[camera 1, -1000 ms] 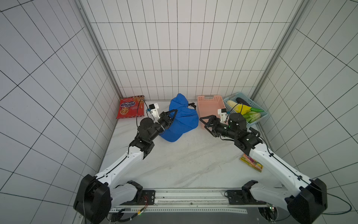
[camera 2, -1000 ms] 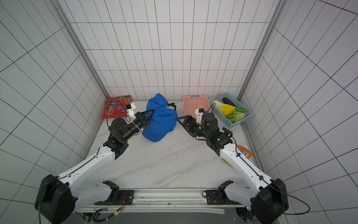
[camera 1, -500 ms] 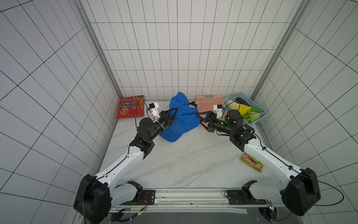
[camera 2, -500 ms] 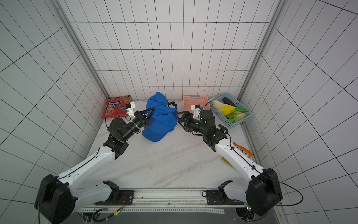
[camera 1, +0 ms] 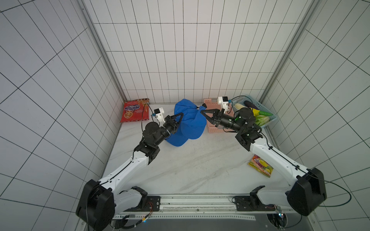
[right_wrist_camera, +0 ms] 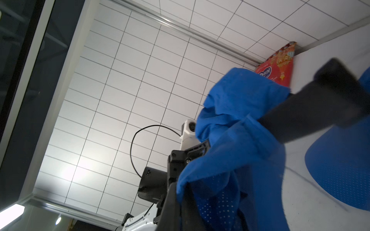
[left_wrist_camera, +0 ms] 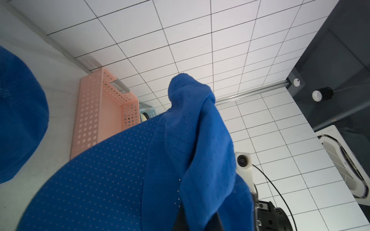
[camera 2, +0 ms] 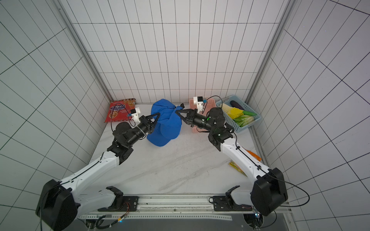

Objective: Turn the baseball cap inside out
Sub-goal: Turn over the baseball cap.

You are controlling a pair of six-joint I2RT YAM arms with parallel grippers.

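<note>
Left gripper (camera 1: pixel 181 114) clamping left side of blue perforated fabric baseball cap (camera 1: pixel 189 126), right gripper (camera 1: pixel 201 111) pinching shut on its right fold; probably spreading crown for inversion.

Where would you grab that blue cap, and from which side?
Probably the soft crown cloth of the blue cap, pinched from opposite sides, as the left end effector and right end effector do. The cloth bunches into thin folds that closing jaws can clamp; the broad brim offers no such fold.
</note>
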